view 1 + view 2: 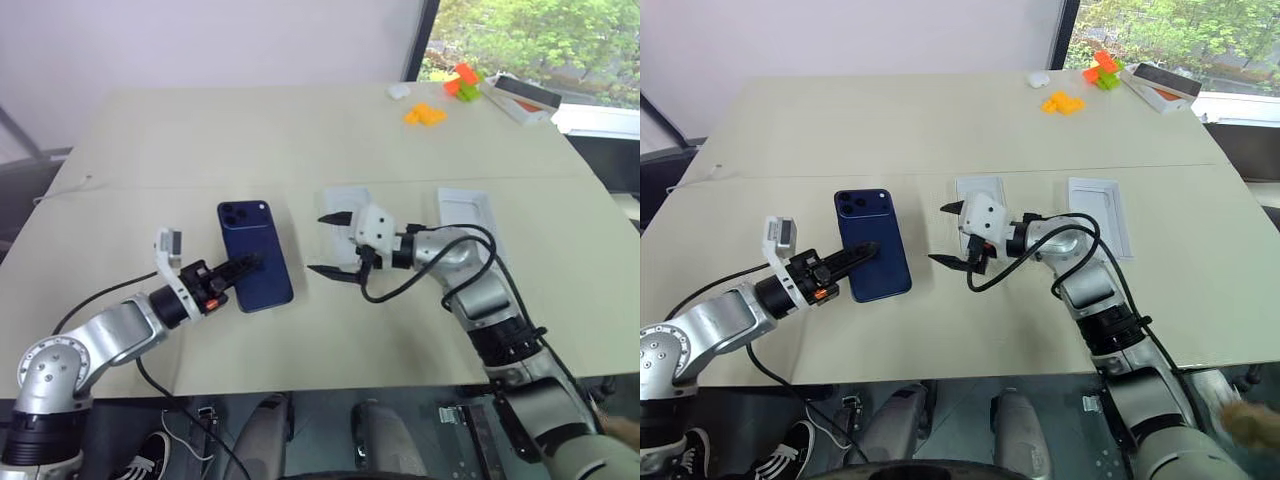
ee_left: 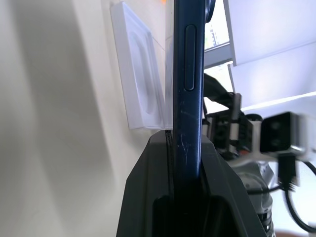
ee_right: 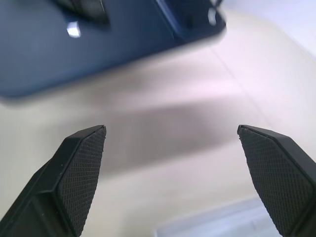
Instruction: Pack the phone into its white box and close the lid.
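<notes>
Notably no readable writing, left gripper clamping the phone, right gripper spread wide, empty.

Office or lab; long beige table, plain wall, big window.

Item count: one dark blue phone. Two shallow white rectangular trays lie on the table; which of them is the white box, the lid or an insert card cannot be told: one tray behind the right gripper, one tray further right. Two grippers: left gripper, right gripper. At the far edge: one small white object, one orange piece, one orange-and-green cluster, one orange-and-white box.
</notes>
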